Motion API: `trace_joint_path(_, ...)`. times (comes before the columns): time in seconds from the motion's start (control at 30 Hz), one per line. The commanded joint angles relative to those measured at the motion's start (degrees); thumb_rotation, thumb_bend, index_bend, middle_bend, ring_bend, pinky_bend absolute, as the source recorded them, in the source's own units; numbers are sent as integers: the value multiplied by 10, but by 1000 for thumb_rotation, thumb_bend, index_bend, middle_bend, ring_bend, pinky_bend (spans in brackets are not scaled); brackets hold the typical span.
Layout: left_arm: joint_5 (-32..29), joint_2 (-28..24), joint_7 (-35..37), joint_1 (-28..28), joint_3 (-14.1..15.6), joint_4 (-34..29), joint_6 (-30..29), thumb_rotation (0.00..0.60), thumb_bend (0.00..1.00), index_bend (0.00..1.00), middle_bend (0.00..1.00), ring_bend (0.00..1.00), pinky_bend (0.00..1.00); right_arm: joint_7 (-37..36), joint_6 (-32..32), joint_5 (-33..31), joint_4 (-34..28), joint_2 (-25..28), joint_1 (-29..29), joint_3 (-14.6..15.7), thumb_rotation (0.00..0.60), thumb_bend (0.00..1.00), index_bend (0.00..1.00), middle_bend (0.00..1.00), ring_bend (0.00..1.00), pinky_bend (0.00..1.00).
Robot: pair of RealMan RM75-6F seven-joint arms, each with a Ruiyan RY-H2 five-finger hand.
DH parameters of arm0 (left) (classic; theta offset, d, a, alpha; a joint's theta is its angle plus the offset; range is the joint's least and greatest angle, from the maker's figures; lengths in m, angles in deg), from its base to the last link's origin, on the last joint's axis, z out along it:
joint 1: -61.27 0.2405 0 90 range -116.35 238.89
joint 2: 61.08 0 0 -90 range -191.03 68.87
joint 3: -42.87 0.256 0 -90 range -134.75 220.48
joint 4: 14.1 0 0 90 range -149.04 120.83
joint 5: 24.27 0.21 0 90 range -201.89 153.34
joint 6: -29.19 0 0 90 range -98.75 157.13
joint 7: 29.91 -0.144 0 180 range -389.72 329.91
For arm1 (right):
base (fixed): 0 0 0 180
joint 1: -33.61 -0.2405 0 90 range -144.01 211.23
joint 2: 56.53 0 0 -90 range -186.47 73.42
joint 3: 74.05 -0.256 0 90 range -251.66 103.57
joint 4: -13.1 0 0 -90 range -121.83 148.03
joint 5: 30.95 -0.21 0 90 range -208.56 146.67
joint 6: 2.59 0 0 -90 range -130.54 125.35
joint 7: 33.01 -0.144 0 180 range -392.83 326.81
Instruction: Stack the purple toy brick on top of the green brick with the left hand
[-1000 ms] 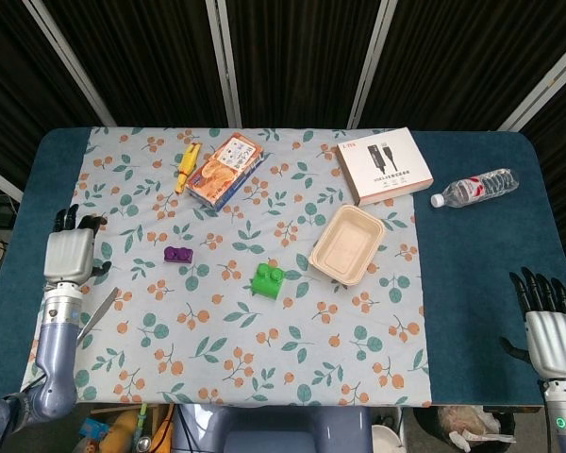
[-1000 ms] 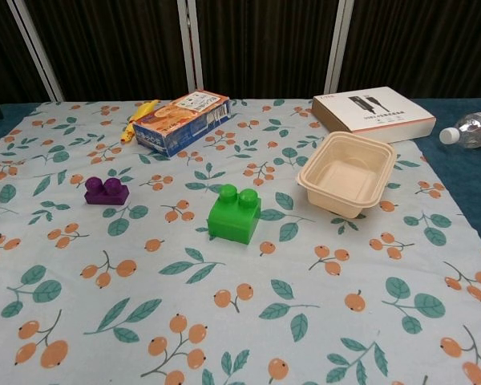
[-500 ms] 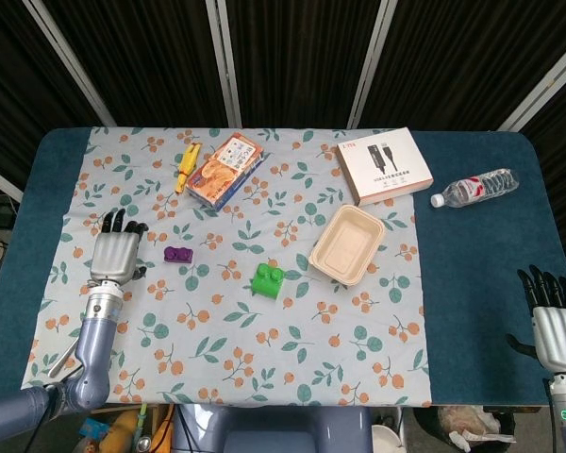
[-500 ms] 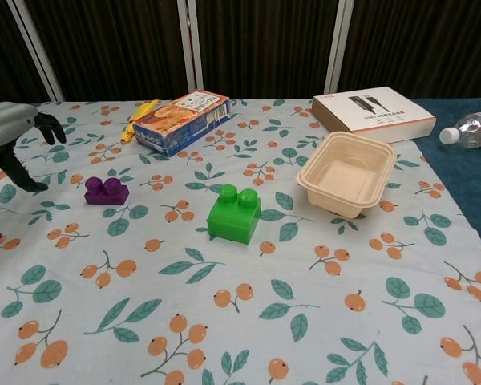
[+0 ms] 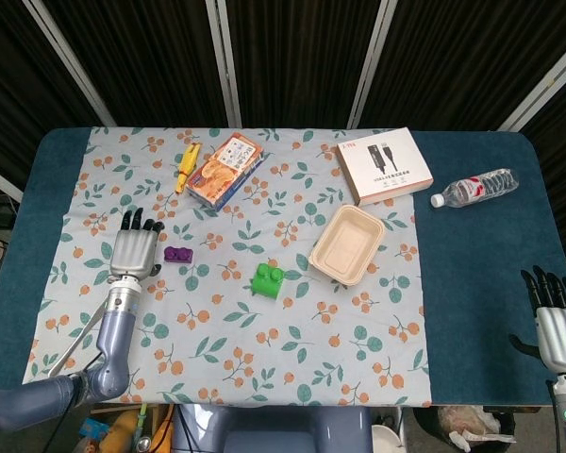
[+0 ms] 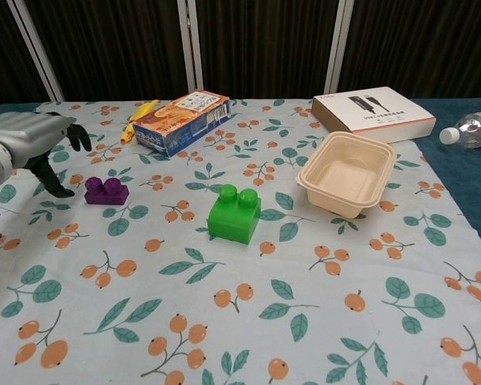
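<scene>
The small purple toy brick (image 5: 178,254) (image 6: 106,191) lies on the floral cloth, left of centre. To its right, a short way off, sits the larger green brick (image 5: 267,280) (image 6: 235,213), studs up. My left hand (image 5: 135,249) (image 6: 34,144) hovers just left of the purple brick, fingers spread and holding nothing; a small gap separates it from the brick. My right hand (image 5: 556,324) stays at the table's front right corner over the blue surface, fingers apart and empty.
A beige food tray (image 5: 347,243) stands right of the green brick. At the back are an orange snack box (image 5: 225,169), a yellow toy (image 5: 186,165), a white cable box (image 5: 384,165) and a water bottle (image 5: 475,187).
My left hand has swept rightward from the table's left edge to just beside the purple brick. The bricks have not moved, and the right hand has sunk slightly.
</scene>
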Motion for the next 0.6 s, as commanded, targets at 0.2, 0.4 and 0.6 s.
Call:
trace_joint_path(0.2, -4, 38, -1, -17, 8, 38, 18, 600, 226, 251, 213, 7, 50, -4, 0, -4, 1, 4, 1, -2, 600, 150, 0, 20, 18, 0)
trace_joint_path(0.4, 0, 63, 9, -26, 5, 65, 22, 600, 227, 262, 233, 7, 50, -8, 4, -5, 1, 8, 5, -1, 600, 150, 0, 20, 18, 0)
trace_joint_path(0.6, 7, 75, 2, -33, 5, 73, 17, 600, 227, 296, 276, 17, 50, -12, 6, -3, 4, 7, 7, 0, 600, 150, 0, 20, 18, 0)
